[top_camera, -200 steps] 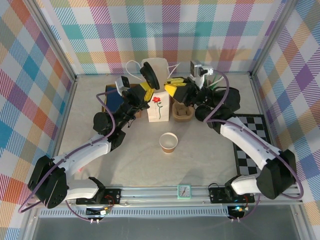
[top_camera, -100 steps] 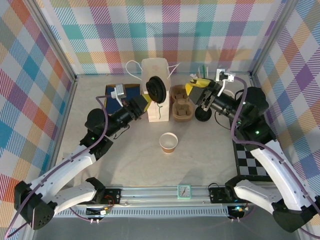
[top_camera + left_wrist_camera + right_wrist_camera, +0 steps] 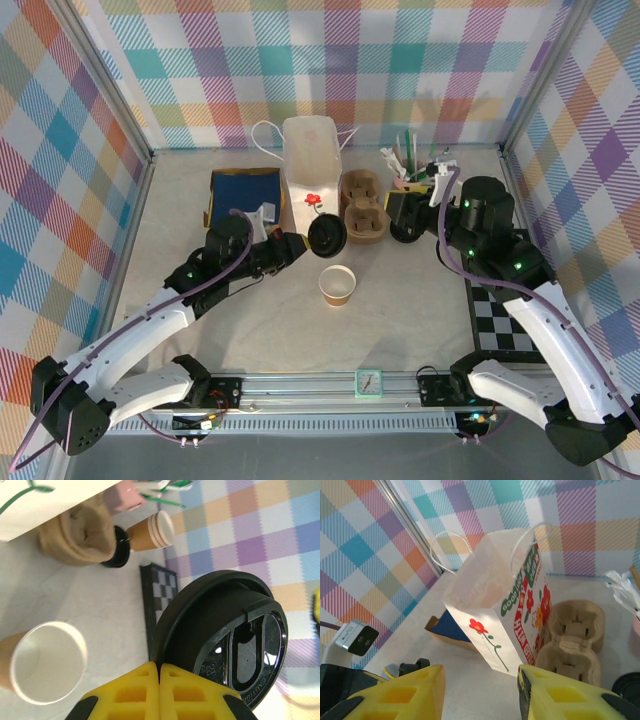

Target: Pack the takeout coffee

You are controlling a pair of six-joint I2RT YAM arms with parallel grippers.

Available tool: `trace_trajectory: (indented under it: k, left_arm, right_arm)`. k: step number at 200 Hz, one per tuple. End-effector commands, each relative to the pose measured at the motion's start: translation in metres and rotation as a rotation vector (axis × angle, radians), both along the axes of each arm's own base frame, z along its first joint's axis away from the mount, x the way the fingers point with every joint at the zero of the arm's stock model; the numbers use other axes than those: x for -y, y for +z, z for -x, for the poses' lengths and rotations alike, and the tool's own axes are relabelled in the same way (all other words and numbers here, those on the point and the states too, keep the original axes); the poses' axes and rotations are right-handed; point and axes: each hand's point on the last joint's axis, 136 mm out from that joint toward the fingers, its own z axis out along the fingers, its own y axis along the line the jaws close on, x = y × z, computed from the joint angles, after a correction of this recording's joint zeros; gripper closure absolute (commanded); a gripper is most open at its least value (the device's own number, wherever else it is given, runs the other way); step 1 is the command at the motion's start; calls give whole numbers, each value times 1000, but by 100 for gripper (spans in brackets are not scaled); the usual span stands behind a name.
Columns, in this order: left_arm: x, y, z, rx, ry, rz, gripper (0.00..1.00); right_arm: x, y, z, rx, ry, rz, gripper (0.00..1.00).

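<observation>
Holding: the left gripper (image 3: 160, 668) is clamped, its yellow fingers pressed together on the rim of a round black plastic lid (image 3: 220, 645).
Lid face: the top with its sip hole is turned toward the left wrist camera; no brown cup sits behind it.
Lid position: seen from above, it hangs tilted on edge above the pale table (image 3: 400, 320), just right of the bag's near corner and just left of the tray.
Bag: a white flowered paper bag (image 3: 313, 165) stands upright at the back middle, mouth open, handles up.
Tray: a brown moulded cardboard cup tray (image 3: 362, 215) lies touching the bag's right side.
Open cup: a lidless brown paper cup (image 3: 338, 285) with a white inside stands upright, near the lid on its front side.
Right gripper (image 3: 480, 680): its yellow fingers are spread apart with nothing between them, facing the bag from the right.
Mat: a black-and-white checkered mat (image 3: 505, 300) lies flat at the right, under the right arm.
</observation>
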Motion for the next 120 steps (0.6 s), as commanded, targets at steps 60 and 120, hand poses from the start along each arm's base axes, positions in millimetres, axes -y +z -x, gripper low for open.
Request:
trace_trajectory:
  k: [60,120]
  left_arm:
    - [-4,-86,18,-194,-48,-218,95]
    - [-2,-112,21,-248,-63,-323,96]
  right_arm:
    - [3,-30,-5,-66,-17,74,57]
    - [0,-40,-8,-93,-13,74,57]
